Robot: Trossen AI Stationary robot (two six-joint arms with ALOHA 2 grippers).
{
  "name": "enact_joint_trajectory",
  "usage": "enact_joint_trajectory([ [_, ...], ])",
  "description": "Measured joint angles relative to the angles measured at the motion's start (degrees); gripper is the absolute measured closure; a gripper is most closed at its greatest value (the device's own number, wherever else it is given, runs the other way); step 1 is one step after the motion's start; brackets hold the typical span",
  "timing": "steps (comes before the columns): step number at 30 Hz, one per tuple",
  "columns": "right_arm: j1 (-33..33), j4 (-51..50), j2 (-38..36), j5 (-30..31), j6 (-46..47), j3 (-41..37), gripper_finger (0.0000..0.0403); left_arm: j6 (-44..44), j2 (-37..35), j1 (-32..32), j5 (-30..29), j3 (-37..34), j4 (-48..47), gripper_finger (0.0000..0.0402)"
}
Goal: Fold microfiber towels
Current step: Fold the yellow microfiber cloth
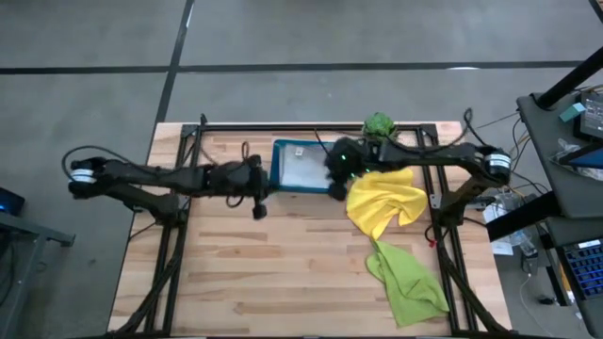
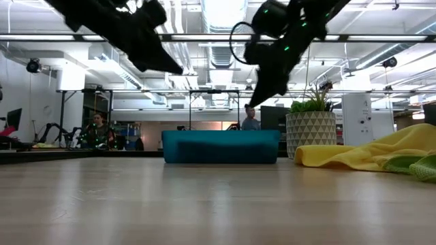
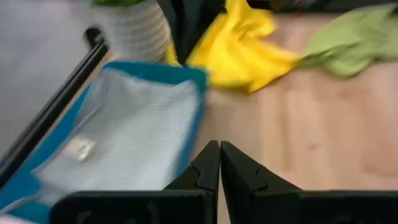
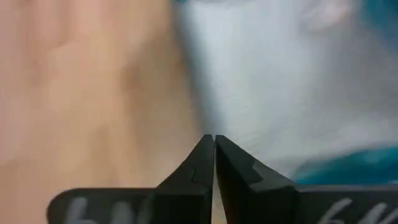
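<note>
Both grippers are pressed shut and empty: left gripper (image 1: 258, 209) beside the teal tray (image 1: 279, 177), right gripper (image 1: 336, 191) between tray and yellow towel (image 1: 382, 200).

The table (image 1: 283, 254) is pale matt planked wood; the yellow towel (image 1: 382, 200) and green towel (image 1: 407, 278) are soft, crumpled cloth.
</note>
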Motion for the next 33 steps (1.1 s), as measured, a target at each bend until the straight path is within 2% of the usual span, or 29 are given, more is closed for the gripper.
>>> enact_joint_trajectory([
  [3, 2.76, -5.36, -3.06, -6.67, 9.53, -2.62, 0.0389, -1.02, -1.82, -3.35, 0.03, -3.32, 6.08, 0.0402],
  [5, 4.76, -9.27, -4.20, -6.41, 17.29, -4.00, 0.0375, -1.86, -2.15, -5.00, 0.04, -5.39, 10.12, 0.0402],
  [9, 9.35, -15.24, -3.83, -4.74, 26.63, -7.82, 0.0328, -1.96, -1.53, -6.97, 0.00, -7.78, 17.82, 0.0402],
  [15, 14.41, -16.66, -1.24, -3.87, 33.34, -11.08, 0.0252, -2.92, 0.77, -8.32, -0.11, -8.28, 21.63, 0.0402],
  [18, 16.26, -17.00, -0.21, -3.48, 35.02, -11.04, 0.0226, -3.60, 1.38, -8.75, -0.13, -7.51, 21.82, 0.0402],
  [20, 17.55, -16.37, 0.84, -1.03, 35.56, -10.95, 0.0218, -3.62, 1.38, -9.22, -0.13, -7.06, 21.57, 0.0402],
  [22, 18.58, -16.38, 2.44, 2.57, 36.54, -10.95, 0.0215, -3.62, 1.31, -9.82, -0.13, -6.74, 21.87, 0.0402],
  [27, 19.97, -13.80, 7.34, 3.52, 36.26, -10.71, 0.0232, -3.56, 0.97, -11.41, -0.13, -6.43, 23.16, 0.0402],
  [30, 20.08, -14.30, 9.45, 3.83, 35.46, -9.70, 0.0263, -3.49, 0.97, -12.14, -0.11, -6.43, 24.47, 0.0402],
  [33, 20.14, -14.49, 9.96, 3.68, 33.72, -8.76, 0.0315, -3.48, 0.97, -12.40, -0.09, -6.43, 24.72, 0.0402],
])
